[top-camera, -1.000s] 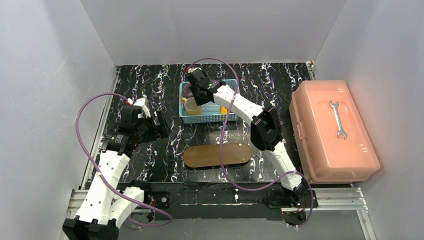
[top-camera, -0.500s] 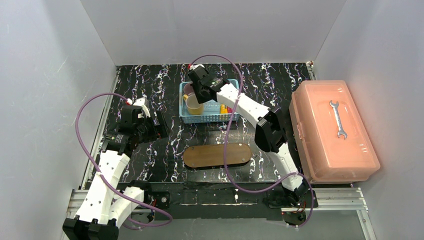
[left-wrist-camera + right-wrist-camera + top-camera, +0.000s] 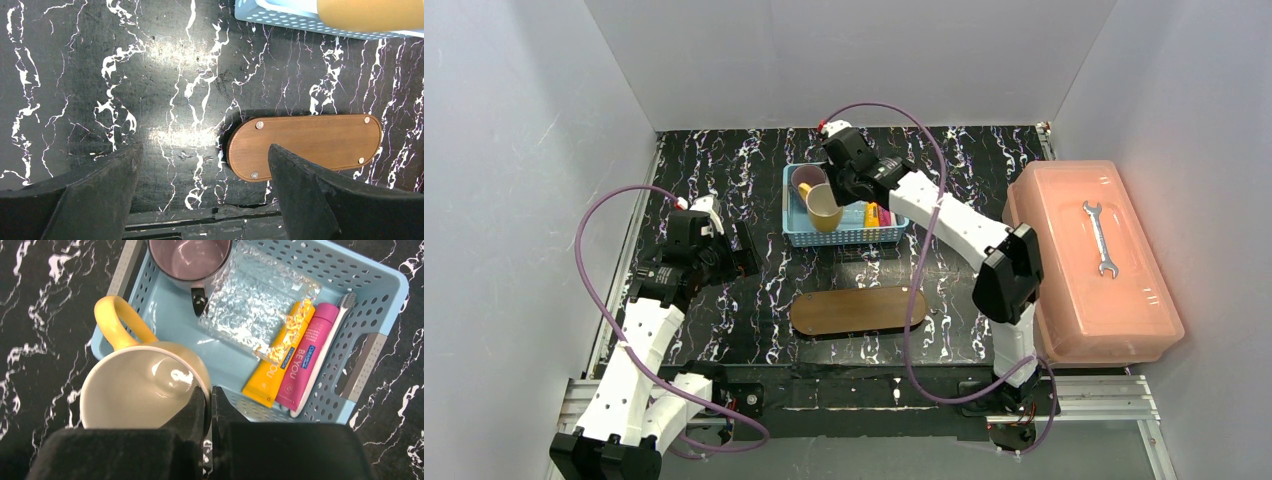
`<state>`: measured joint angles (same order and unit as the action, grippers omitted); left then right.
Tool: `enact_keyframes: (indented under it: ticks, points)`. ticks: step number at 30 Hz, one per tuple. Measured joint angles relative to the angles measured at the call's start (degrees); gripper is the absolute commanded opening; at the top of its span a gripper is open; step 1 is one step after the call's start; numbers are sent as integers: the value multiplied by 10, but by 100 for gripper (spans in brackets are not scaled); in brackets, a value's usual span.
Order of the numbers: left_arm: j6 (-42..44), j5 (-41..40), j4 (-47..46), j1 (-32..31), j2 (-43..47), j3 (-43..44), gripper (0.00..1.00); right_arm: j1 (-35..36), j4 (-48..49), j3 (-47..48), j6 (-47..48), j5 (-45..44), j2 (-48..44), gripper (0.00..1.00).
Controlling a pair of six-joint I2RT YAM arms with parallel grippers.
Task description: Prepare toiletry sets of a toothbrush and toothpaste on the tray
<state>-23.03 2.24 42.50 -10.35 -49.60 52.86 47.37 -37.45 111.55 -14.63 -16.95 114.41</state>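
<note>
Pretty bright, even light overall; shiny glare patches on the tabletop (image 3: 175, 50) ahead of the left jaws, which look blurry.

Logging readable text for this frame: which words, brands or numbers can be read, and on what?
"BE YOU": pink toothpaste tube in the blue basket.
"YOU": yellow toothpaste tube, the rest hidden under the clear packet.
Blue labels and fine print on both tubes: too small to read.

White walls (image 3: 854, 60) enclose a black (white-veined) tabletop (image 3: 724, 170).
</note>
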Motion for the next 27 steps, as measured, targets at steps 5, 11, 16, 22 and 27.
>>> enact_keyframes:
  ticks: [5,11,16,22,27]
  points:
    - [0,-3,0,0,-2,0,95,2,17,-73,16,29,-59,1]
    - [-1,-4,0,0,-4,0,96,12,30,-122,49,70,-106,1]
    - [-1,-4,0,0,-7,0,97,24,43,-170,78,111,-140,1]
    - [-4,-4,0,0,-7,0,98,49,55,-223,129,162,-166,1]
    - [-6,-4,0,0,-7,0,98,99,61,-247,182,200,-177,1]
